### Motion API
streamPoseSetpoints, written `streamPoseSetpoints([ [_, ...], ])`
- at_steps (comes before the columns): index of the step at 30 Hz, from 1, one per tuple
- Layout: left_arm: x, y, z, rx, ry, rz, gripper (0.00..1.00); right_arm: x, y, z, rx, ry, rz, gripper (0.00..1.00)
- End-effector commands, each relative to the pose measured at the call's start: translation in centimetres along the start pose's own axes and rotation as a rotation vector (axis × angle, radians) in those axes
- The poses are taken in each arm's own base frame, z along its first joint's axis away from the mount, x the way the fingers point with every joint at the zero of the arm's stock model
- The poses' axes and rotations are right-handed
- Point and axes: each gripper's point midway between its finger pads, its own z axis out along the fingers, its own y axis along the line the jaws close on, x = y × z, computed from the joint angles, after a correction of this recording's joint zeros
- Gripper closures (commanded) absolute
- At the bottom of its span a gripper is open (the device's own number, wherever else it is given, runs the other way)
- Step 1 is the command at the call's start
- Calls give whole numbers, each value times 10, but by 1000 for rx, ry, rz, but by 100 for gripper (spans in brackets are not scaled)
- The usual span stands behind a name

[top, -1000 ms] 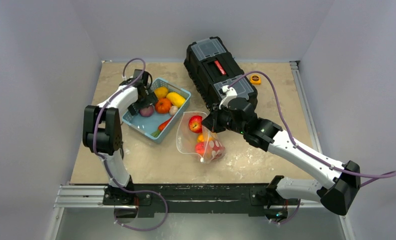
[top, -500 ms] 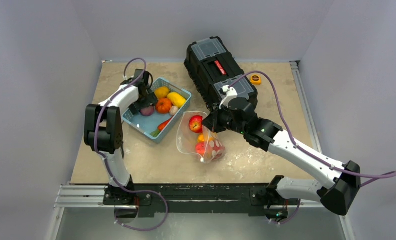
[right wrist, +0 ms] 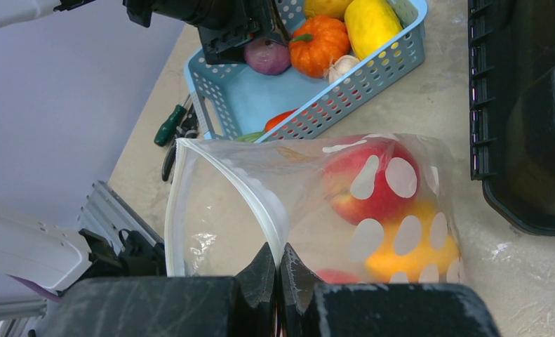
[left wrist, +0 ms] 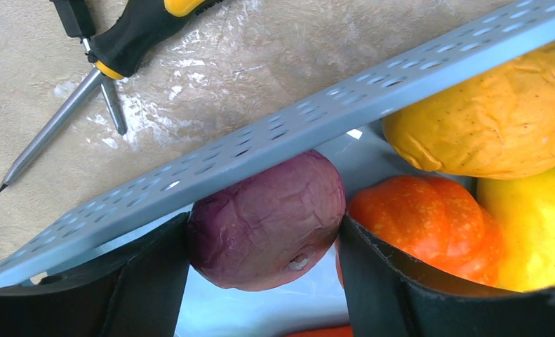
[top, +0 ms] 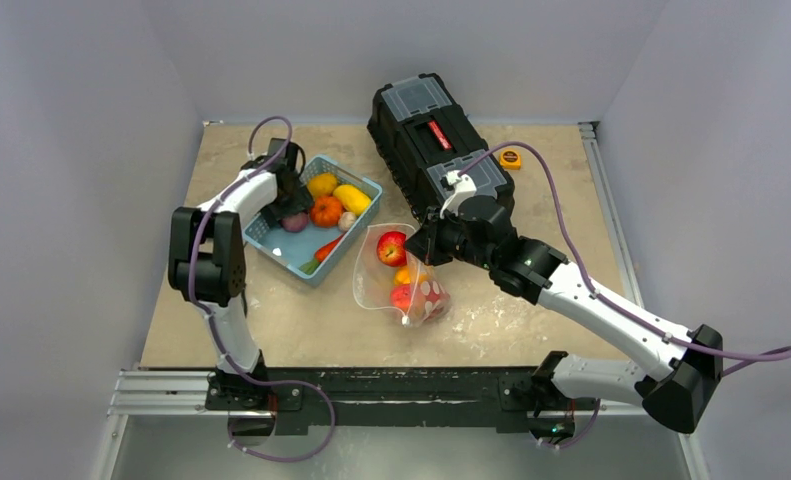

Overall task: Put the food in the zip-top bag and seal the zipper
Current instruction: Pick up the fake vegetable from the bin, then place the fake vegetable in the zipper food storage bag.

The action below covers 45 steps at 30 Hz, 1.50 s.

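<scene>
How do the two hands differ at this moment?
The left hand is spread around the onion, touching both its sides; the right hand is shut tight, pinching the bag at its rim. The left sits inside the basket, the right above the table. Both hold something.

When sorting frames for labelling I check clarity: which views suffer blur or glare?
Top view: even light, sharp, soft shadows on the table. Left wrist: onion crisp, fingers dark and slightly soft at the bottom edge. Right wrist: bag carries white sheen, fingers blurred up close.
</scene>
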Motion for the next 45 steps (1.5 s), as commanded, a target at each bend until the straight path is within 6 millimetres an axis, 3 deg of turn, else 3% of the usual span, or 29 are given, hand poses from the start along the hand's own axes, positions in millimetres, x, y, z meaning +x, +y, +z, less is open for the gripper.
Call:
streamPoseSetpoints([
  [1,-26,-10,-31,89,-81,-34,40,-29,18,-10,-44,-84,3,100],
  [5,-34,-12,-53,126,-110,-48,47,-29,19,-9,-45,-84,4,100],
  [9,-41,-16,-94,224,-148,-64,51,-29,19,-8,-47,-88,9,100],
  [13,-38,-37,-154,481,-186,-14,53,-29,21,-7,-58,-85,11,100],
  [18,-28,-68,-252,914,-317,172,54,-29,26,-5,-88,-89,35,100],
  [21,-13,-79,-299,1111,-375,328,51,-30,29,-5,-102,-94,51,100],
  [26,40,-78,-359,1404,-318,564,51,-34,34,-5,-126,-118,68,100],
  [30,104,-73,-383,1489,-363,861,50,-36,36,-3,-137,-124,73,100],
  [32,123,-70,-388,1533,-353,925,50,-37,37,-3,-136,-126,75,100],
  [36,135,-62,-392,1551,-387,986,52,-40,38,-3,-142,-138,80,100],
  [45,165,-65,-357,1362,-323,1177,53,-35,41,5,-162,-117,92,100],
])
